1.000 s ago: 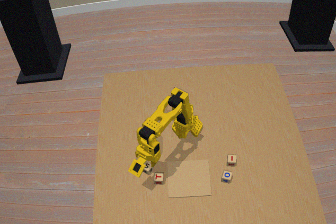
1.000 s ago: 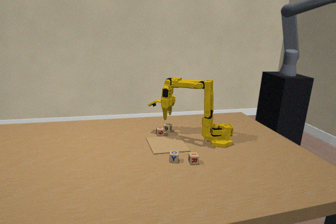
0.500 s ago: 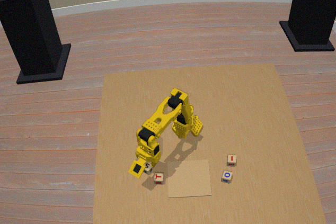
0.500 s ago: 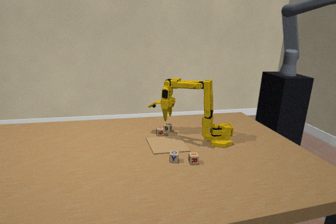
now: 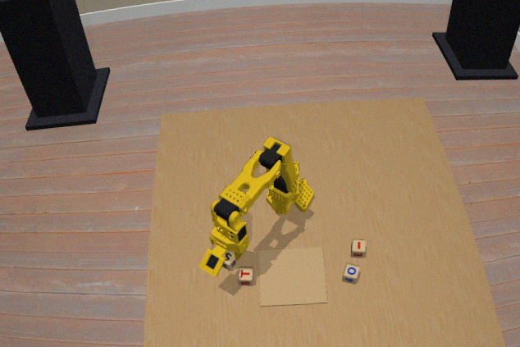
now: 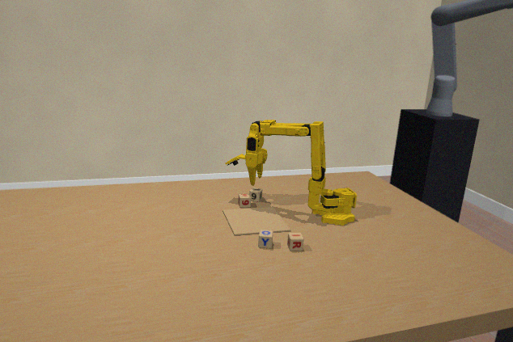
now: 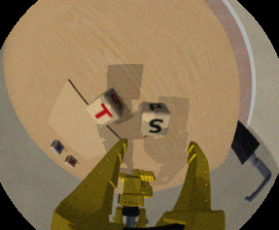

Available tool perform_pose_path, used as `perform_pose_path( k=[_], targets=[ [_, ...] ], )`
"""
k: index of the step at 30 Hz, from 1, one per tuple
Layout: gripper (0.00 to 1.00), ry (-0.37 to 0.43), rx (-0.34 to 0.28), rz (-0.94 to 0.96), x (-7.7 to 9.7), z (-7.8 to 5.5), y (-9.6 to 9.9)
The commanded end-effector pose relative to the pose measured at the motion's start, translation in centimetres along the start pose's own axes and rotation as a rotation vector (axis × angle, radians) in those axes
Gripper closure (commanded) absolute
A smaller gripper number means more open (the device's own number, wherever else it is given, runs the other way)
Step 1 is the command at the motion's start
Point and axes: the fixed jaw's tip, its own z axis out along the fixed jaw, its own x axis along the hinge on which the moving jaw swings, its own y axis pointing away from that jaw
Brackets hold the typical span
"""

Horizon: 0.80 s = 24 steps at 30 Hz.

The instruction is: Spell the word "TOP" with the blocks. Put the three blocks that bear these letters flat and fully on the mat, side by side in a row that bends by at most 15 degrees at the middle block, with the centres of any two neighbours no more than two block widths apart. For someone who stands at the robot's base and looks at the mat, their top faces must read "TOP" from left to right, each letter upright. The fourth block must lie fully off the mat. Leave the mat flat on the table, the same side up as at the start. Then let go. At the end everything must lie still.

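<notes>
I find my gripper (image 5: 231, 255) (image 6: 256, 180) (image 7: 158, 143) parted, holding nothing, above the S-topped block (image 5: 229, 259) (image 6: 255, 195) (image 7: 155, 121); I should centre it, descend straight, avoid the T block (image 5: 245, 274) (image 6: 244, 200) (image 7: 103, 113), then roll P upward. No container is seen; all four blocks lie off the mat (image 5: 292, 276) (image 6: 253, 221) (image 7: 69, 115)

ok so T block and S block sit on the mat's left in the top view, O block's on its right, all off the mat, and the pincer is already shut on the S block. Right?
Not shut: the pincer is open above the S block, per the wrist view. The rest stands.
</notes>
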Motion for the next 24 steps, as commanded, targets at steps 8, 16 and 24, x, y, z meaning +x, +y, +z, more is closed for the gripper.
perform_pose_path(
  k=[8,16,24],
  targets=[
    [0.65,-0.093,0.002,0.011,-1.03,-1.53,-0.14],
    [0.65,-0.093,0.002,0.011,-1.07,-1.36,-0.14],
    [0.65,-0.093,0.002,0.011,-1.19,-0.68,-0.14]
  ],
)
